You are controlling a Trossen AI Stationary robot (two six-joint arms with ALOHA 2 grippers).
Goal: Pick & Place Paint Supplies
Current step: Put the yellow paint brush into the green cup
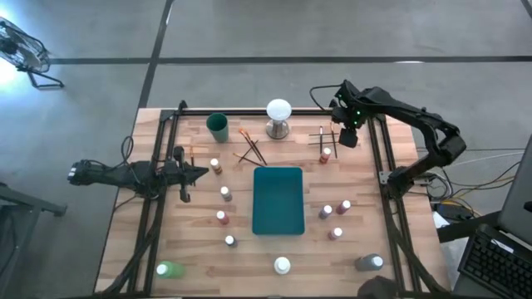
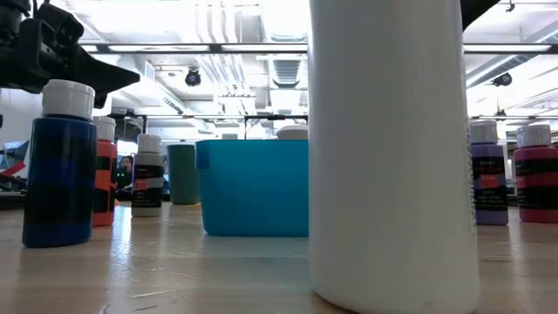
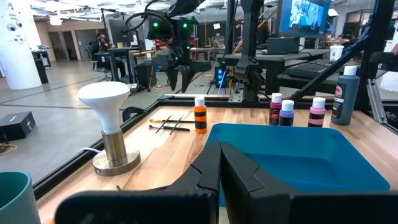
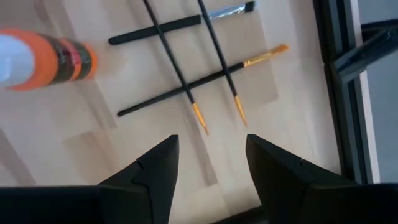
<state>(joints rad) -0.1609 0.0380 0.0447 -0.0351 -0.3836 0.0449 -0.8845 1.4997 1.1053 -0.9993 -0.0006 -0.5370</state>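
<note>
At 1 o'clock on the table, right gripper (image 4: 208, 168) hovers, jaws parted and empty, over crossed brushes (image 4: 186, 62) beside an orange bottle (image 4: 43, 59). Left gripper (image 1: 199, 173) waits at 9 o'clock, clenched. Tray (image 1: 278, 228) bare: nothing placed; bottles scattered around. Bulb (image 1: 278, 116) stands nearby.

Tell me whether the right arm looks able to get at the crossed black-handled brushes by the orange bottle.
Probably yes: the right gripper hangs open directly above the crossed black-handled brushes, nothing lies between them, and the orange bottle stands off to one side.
</note>
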